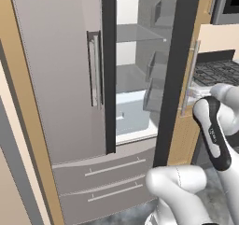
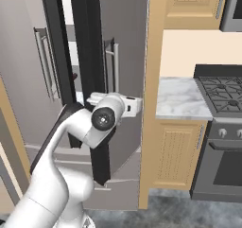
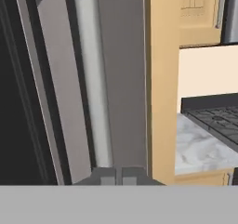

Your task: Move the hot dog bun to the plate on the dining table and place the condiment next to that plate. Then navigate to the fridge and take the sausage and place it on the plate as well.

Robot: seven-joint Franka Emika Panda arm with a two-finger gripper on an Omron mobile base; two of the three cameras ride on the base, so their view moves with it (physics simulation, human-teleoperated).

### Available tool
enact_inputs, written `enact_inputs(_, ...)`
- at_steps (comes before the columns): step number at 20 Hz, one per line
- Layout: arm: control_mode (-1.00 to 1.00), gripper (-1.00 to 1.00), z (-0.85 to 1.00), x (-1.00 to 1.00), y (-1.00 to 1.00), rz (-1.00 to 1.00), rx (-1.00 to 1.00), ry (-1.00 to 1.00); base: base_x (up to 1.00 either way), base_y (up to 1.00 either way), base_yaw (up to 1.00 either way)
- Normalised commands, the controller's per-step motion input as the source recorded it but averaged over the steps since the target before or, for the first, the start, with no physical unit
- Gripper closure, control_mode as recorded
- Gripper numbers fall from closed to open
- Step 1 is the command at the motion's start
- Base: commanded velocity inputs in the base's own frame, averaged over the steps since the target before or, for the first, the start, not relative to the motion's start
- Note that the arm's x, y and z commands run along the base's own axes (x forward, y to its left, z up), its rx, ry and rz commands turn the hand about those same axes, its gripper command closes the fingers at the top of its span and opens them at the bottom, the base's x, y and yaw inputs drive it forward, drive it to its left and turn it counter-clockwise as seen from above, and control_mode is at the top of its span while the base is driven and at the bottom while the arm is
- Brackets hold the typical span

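Kitchen cabinetry in warm tan wood frames everything from where I stand, with the white jointed arm rising nearest to me and reaching toward the tall silver-grey fridge (image 1: 70, 79). Its hand (image 3: 117, 175) is clenched, the two small dark tips pressed together with nothing between them, and it sits right at the long pale bar handle (image 3: 93, 88) of the fridge's right door (image 2: 123, 57); whether the tips touch the bar I cannot tell. I would guess it is there to work that door, since the door stands only partly swung out and the gap beside it is narrow for an arm. Beyond the hand, through the gap, the pale grey inside shows glass shelves (image 1: 140, 35), door bins (image 1: 156, 70) and a white drawer (image 1: 133, 112) low down. The thin reddish-brown sausage that the arm has come for is somewhere in there by my reckoning, but I cannot make it out on any shelf. Farther right lies a white grey-veined marble surface (image 2: 182, 99) and then the black gas stove (image 2: 222, 92) with its grates. No brand, label or writing can be read on the fridge, the stove or the arm.
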Motion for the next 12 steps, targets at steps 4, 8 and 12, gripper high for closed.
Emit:
enact_inputs(4, -1.0, -1.0, 0.37, -1.0, -0.66, 0.0, 0.0, 0.0, 0.0, 0.0, 0.0)
enact_inputs(8, -1.0, -1.0, 0.36, -1.0, 0.31, 0.01, -0.07, -0.04, 0.0, 0.0, 0.0)
enact_inputs(12, -1.0, -1.0, 0.28, -0.99, 1.0, 0.06, -0.23, -0.01, 0.0, 0.0, 0.0)
